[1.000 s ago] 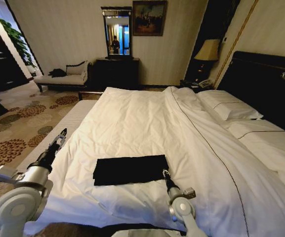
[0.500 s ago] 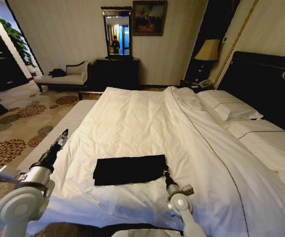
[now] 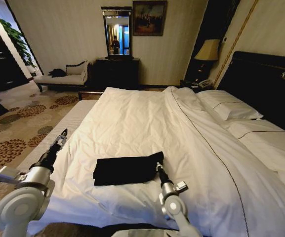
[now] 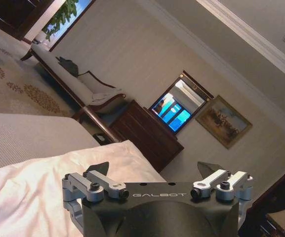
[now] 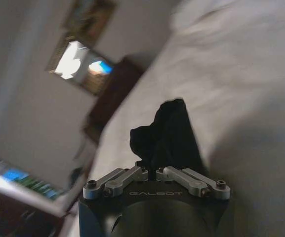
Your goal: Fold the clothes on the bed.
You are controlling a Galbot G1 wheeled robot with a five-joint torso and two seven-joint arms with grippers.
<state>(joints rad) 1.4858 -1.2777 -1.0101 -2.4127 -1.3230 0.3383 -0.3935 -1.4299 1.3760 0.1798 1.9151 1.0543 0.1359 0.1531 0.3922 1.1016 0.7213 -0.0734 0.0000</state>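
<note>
I've got the black T-shirt (image 3: 127,169) lying on the white duvet (image 3: 147,118) near the side edge of the bed (image 3: 261,148) closest to me, a little toward the bed's foot end, and it already reads as a flat dark rectangle — sleeves tucked out of sight, no lettering showing, so I judge the first folds are in. Its long axis runs along the bed, parallel to that side edge, one short end pointing at the foot of the bed and the other at the side where the pillows (image 3: 228,106) lie, by the headboard (image 3: 268,84). My right pincer (image 3: 158,166) is at that pillow-side end, at the shirt's near corner, and in the right wrist view the fingers are drawn together on a bunched peak of black cloth (image 5: 167,133) that stands up off the duvet — clamped on the T-shirt, corner lifted. My left pincer (image 3: 62,135) hangs out over the bed's foot edge, well apart from the shirt; the left wrist view shows its two fingertips (image 4: 99,168) spread wide with nothing between them. What's left, as I read it, is at least one more fold — bringing this raised end across toward the other short end to halve the rectangle — then letting go and smoothing. Not finished yet, but well past halfway.
</note>
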